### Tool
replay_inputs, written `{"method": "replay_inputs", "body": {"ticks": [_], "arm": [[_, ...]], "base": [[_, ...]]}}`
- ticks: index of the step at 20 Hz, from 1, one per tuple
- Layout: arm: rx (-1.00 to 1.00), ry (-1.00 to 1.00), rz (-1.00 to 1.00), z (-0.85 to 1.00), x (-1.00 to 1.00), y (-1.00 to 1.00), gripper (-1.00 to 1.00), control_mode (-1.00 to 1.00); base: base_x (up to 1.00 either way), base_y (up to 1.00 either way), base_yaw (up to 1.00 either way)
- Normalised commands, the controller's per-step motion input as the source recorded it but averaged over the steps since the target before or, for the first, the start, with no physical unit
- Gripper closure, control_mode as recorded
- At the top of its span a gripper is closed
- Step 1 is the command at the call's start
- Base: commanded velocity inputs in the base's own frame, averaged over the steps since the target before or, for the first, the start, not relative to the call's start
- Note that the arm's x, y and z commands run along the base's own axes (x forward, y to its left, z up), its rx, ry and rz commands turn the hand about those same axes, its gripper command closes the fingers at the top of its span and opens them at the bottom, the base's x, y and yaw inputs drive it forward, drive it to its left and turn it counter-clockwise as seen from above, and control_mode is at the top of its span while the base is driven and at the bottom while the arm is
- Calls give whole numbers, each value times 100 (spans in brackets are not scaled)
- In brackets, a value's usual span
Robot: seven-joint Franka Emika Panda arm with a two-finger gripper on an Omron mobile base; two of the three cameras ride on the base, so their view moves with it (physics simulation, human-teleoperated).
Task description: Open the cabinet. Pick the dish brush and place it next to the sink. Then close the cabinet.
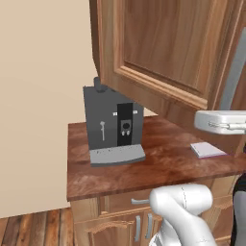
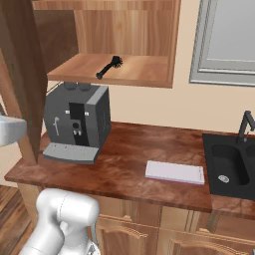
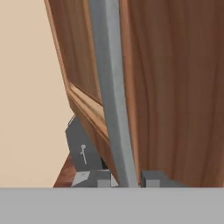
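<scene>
A simulated kitchen, with the cabinet (image 2: 99,40) standing open: its raised-panel door (image 1: 163,48) swings out over the brown countertop (image 1: 158,163) and takes up the upper right of the left base view, with its long grey bar handle (image 1: 235,67) at the 3 o'clock edge. Below the door, at about 9 o'clock from the counter's middle, a dark grey coffee machine (image 1: 113,127) stands upright against the beige wall, and a flat pale sponge-like pad (image 1: 207,149) lies on the counter toward 4 o'clock. From the right base view, the dish brush (image 2: 109,66) lies on the cabinet's open shelf at about 11 o'clock, black, bristle head toward the back wall, handle pointing to the front edge, directly above the coffee machine (image 2: 77,122). The pale pad (image 2: 175,172) rests near the centre, and the sink (image 2: 231,172), a black basin with a thin black faucet (image 2: 245,124), sits at 3 o'clock, well apart from the brush. In the hand view, the gripper (image 3: 127,178) sits at 6 o'clock with its 2 fingers (image 3: 154,178) either side of the grey bar handle (image 3: 113,87), the door edge running up to 12 o'clock.
</scene>
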Motion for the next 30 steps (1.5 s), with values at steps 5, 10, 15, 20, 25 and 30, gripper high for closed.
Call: {"method": "replay_inputs", "body": {"ticks": [5,10,15,20,25,30], "arm": [[-3,6,-2,0,-4,79,100,-100],[-4,7,-4,0,0,79,100,-100],[-5,10,-5,0,0,69,100,-100],[-5,7,-6,0,0,65,100,-100],[-1,0,-4,-1,2,44,100,-100],[0,0,-2,-11,34,50,100,-100]], "base": [[0,0,0],[0,0,0],[0,0,0],[0,0,0],[0,0,0],[0,0,0]]}}
